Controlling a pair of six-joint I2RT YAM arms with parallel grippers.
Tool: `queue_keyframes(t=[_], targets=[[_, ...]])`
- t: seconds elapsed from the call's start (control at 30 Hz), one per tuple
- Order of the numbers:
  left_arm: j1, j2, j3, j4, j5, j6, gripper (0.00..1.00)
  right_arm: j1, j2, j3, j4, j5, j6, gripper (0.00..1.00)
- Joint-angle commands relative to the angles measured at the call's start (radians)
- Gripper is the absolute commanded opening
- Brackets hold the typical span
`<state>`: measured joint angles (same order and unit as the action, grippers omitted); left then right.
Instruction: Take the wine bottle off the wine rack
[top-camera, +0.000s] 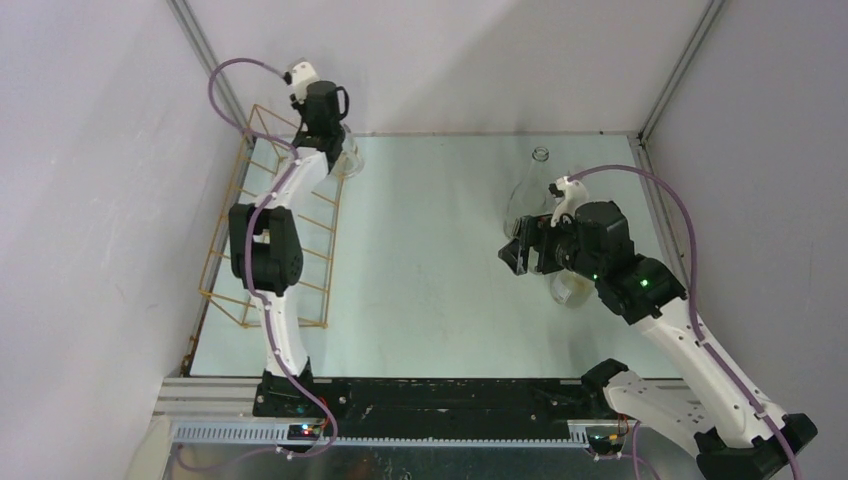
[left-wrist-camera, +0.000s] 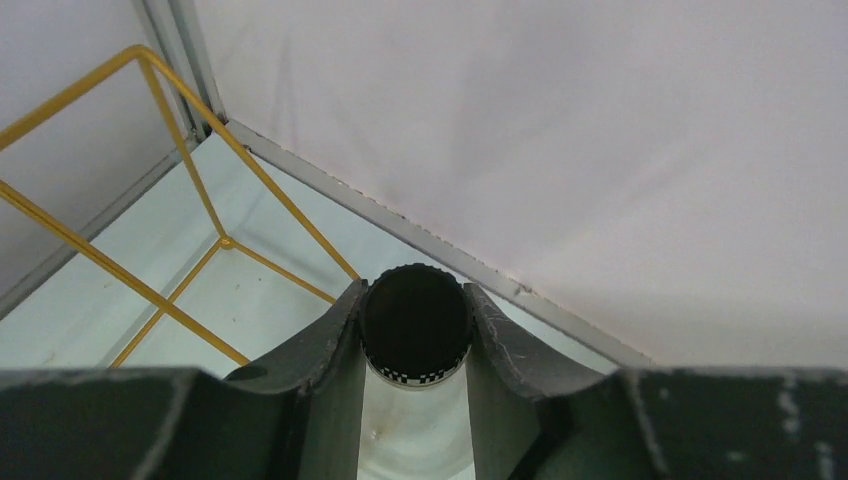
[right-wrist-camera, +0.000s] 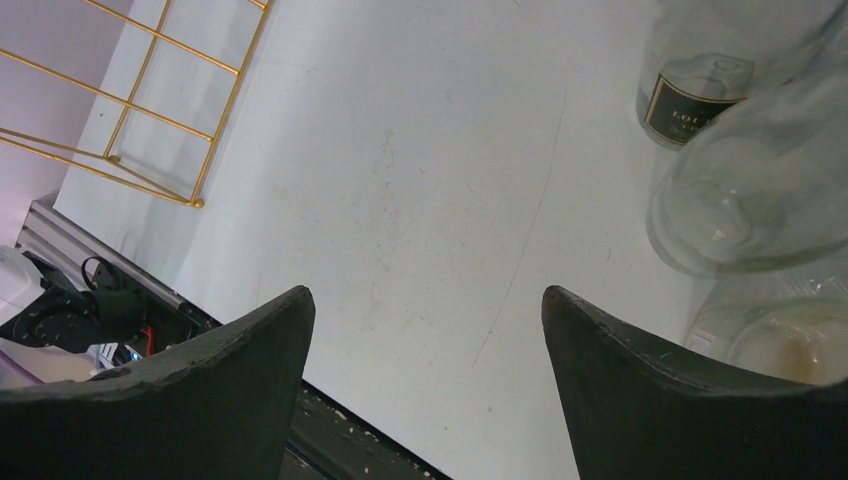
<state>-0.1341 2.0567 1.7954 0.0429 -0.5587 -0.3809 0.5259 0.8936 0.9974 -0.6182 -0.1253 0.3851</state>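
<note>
Left tool (left-wrist-camera: 415, 335) grips wine bottle (left-wrist-camera: 415, 425) by knurled black cap (left-wrist-camera: 415, 318).

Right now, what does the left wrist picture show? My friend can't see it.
The left gripper is shut on the dark-capped top of a bottle, seen from just behind. The gold wire rack stands to the left on the pale table, with a white wall behind.

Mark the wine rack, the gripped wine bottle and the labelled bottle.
wine rack (left-wrist-camera: 228, 241), left wrist view, wire junction.
wine bottle (left-wrist-camera: 415, 325), left wrist view, dark cap.
labelled bottle (right-wrist-camera: 690, 108), right wrist view, label.
</note>
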Motion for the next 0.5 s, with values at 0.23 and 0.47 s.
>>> queue_keyframes(t=[0.23, 0.47], targets=[[-0.166, -0.121, 0.011, 0.197, -0.124, 0.217, 0.00, -0.004, -0.070, 0.003, -0.075, 0.060, -0.006, 0.86], [-0.240, -0.132, 0.020, 0.199, -0.139, 0.261, 0.00, -0.004, -0.092, 0.001, -0.108, 0.093, -0.002, 0.86]])
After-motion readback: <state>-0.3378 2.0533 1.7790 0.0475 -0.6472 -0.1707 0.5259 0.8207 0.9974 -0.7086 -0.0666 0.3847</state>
